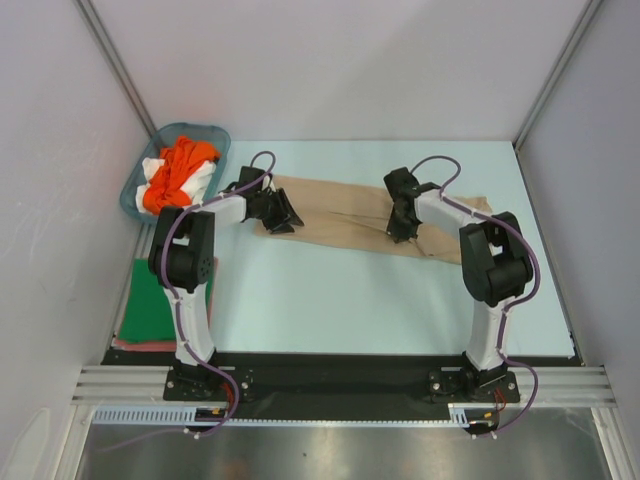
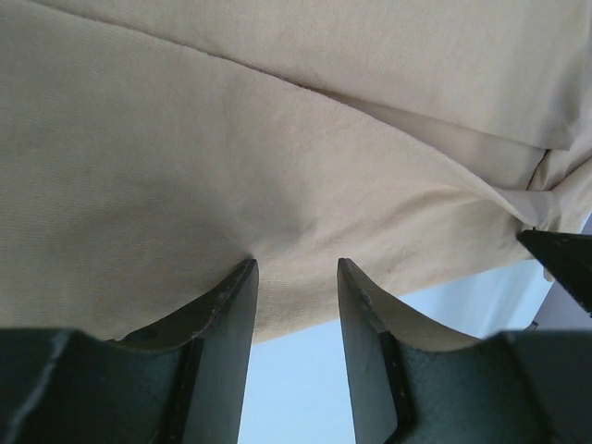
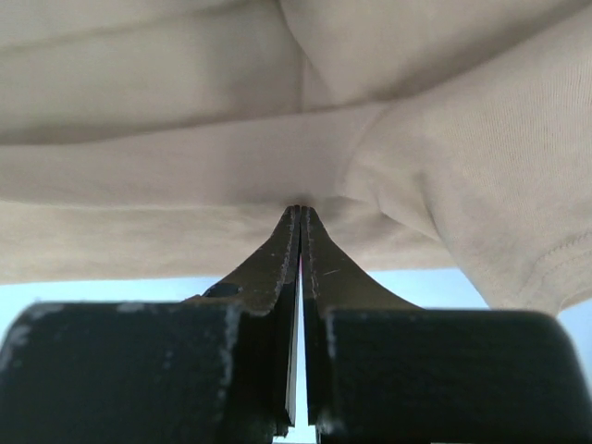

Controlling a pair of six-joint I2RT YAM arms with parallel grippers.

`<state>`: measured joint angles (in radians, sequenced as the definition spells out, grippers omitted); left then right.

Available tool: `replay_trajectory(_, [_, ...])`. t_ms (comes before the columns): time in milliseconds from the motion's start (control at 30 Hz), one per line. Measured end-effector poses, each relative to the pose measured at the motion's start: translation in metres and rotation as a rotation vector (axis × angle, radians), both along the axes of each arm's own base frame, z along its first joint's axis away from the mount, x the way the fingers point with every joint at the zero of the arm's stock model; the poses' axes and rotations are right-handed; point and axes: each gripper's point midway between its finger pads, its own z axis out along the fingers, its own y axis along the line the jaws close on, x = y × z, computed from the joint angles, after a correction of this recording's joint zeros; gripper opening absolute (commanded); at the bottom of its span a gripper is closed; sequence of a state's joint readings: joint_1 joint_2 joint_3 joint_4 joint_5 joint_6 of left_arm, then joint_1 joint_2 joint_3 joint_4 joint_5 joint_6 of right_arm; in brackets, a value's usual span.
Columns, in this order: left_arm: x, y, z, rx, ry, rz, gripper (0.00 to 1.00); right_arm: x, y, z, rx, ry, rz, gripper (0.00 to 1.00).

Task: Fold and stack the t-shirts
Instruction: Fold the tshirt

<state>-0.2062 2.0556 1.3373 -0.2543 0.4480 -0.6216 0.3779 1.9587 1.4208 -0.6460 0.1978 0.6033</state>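
A tan-beige garment [image 1: 340,212] lies stretched across the far half of the table, bunched at its right end. My left gripper [image 1: 276,212] is at its left end. In the left wrist view this gripper [image 2: 296,266] is open, and its fingertips [image 2: 242,277] touch the cloth [image 2: 185,166] just inside the hem. My right gripper [image 1: 402,226] sits on the garment's right part. Seen from the right wrist, that gripper [image 3: 302,211] is shut, with the tan cloth [image 3: 185,176] puckered at its tips. Orange [image 1: 180,165] and white [image 1: 200,180] t-shirts fill the basket. A folded dark green t-shirt [image 1: 155,300] lies on a reddish one [image 1: 140,343].
The teal plastic basket [image 1: 205,130] stands at the back left corner, close to the left wall. The folded pile lies at the left table edge beside the left arm's base. White walls enclose the table on three sides.
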Motion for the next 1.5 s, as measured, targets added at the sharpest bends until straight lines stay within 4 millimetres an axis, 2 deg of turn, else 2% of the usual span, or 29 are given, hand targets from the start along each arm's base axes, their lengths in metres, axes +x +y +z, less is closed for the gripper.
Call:
replay_trajectory(100, [0.0, 0.0, 0.0, 0.0, 0.001, 0.0, 0.46, -0.008, -0.003, -0.006, -0.005, 0.023, -0.003, 0.0])
replay_trajectory(300, [0.0, 0.0, 0.0, 0.001, 0.001, 0.001, 0.46, -0.001, -0.012, -0.005, -0.007, 0.014, -0.021, 0.0])
replay_trajectory(567, [0.0, 0.001, 0.0, 0.001, 0.002, 0.001, 0.46, 0.034, -0.027, -0.01, -0.01, -0.012, -0.046, 0.0])
replay_trajectory(733, [0.0, 0.001, 0.0, 0.0, 0.002, 0.001, 0.46, 0.059, -0.02, -0.008, 0.009, -0.044, -0.043, 0.0])
replay_trajectory(967, [0.0, 0.001, 0.0, -0.001, 0.002, 0.001, 0.46, 0.067, -0.017, -0.007, 0.027, -0.053, -0.029, 0.0])
replay_trajectory(1100, [0.0, 0.0, 0.0, -0.005, 0.001, -0.004, 0.47, 0.091, -0.018, 0.005, 0.05, -0.076, -0.018, 0.16])
replay_trajectory(1133, [0.0, 0.0, 0.0, -0.006, 0.001, -0.005, 0.47, 0.092, -0.021, 0.01, 0.052, -0.081, -0.016, 0.27])
replay_trajectory(1167, [0.0, 0.0, 0.0, -0.008, 0.001, -0.007, 0.47, 0.09, -0.025, 0.016, 0.057, -0.084, -0.018, 0.34])
replay_trajectory(1200, [0.0, 0.0, 0.001, -0.009, -0.002, -0.011, 0.47, 0.087, -0.029, 0.022, 0.064, -0.086, -0.018, 0.46])
replay_trajectory(1267, [-0.001, 0.0, 0.001, -0.013, -0.007, -0.02, 0.47, 0.071, -0.037, 0.038, 0.102, -0.082, -0.019, 0.58])
replay_trajectory(1300, [-0.001, 0.0, 0.001, -0.015, -0.01, -0.025, 0.48, 0.062, -0.044, 0.049, 0.133, -0.076, -0.021, 0.72])
replay_trajectory(1367, [-0.004, 0.0, 0.001, -0.017, -0.011, -0.034, 0.48, 0.052, -0.061, 0.069, 0.189, -0.09, -0.02, 0.77])
replay_trajectory(1433, [-0.008, -0.001, 0.002, -0.024, -0.009, -0.043, 0.48, 0.047, -0.09, 0.084, 0.229, -0.104, -0.035, 0.77])
replay_trajectory(1500, [-0.013, -0.002, 0.001, -0.032, -0.005, -0.052, 0.48, 0.048, -0.123, 0.087, 0.239, -0.117, -0.057, 0.76])
